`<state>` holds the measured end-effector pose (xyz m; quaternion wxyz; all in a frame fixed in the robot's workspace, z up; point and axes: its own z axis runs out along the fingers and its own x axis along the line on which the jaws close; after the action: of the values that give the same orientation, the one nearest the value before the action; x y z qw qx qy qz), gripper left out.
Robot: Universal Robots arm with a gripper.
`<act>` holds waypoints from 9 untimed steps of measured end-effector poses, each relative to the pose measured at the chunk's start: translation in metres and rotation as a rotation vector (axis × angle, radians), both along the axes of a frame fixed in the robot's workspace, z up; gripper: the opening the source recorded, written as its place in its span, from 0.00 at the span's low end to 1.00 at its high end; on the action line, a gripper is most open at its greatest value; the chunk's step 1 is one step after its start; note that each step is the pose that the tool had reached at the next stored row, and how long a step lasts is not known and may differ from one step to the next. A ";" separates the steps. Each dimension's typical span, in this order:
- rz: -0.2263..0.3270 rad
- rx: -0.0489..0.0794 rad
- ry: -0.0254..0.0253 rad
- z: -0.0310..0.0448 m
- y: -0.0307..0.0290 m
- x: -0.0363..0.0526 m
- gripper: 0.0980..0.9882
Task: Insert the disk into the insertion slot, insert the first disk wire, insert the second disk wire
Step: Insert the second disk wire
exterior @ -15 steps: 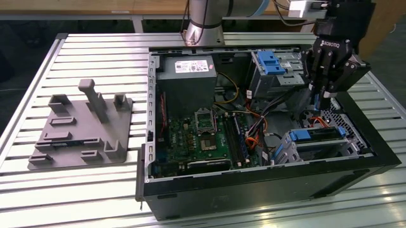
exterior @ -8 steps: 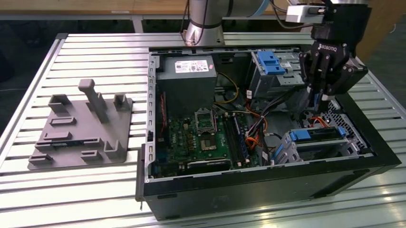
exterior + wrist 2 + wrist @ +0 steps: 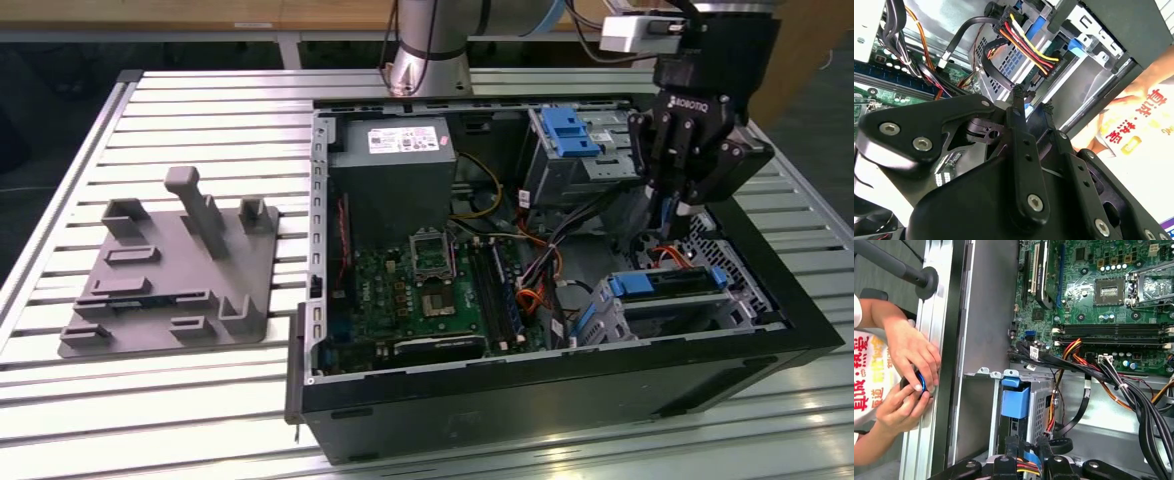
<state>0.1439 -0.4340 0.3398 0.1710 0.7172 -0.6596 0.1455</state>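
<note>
Slatted aluminium table (image 3: pixel 200 420) | open computer case (image 3: pixel 534 405) | gripper (image 3: pixel 1032 98) over disk (image 3: pixel 638 284), fingers (image 3: pixel 1021 135) apparently pinching a wire connector (image 3: pixel 1027 107)

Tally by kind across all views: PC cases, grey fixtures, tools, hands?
Case: 1
Fixture: 1
Tool: 1
Hands: 2
Total: 5

computer case (image 3: pixel 561 400) stood on slatted table (image 3: pixel 200 110), fixture block (image 3: pixel 174 270) lay to the exterior view's left, motherboard (image 3: pixel 427 290) lay inside case, disk (image 3: pixel 663 284) sat in insertion slot (image 3: pixel 674 318)
</note>
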 end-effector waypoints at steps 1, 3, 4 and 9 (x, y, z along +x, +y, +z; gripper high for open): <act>-0.006 0.000 0.0000 -0.0002 0.0000 0.0000 0.22; -0.020 0.000 0.0001 -0.0005 0.0000 0.0001 0.22; -0.026 0.000 0.0000 -0.0006 0.0001 0.0001 0.22; -0.027 0.000 0.0000 -0.0013 0.0000 0.0003 0.22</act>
<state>0.1442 -0.4340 0.3385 0.1730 0.7082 -0.6694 0.1432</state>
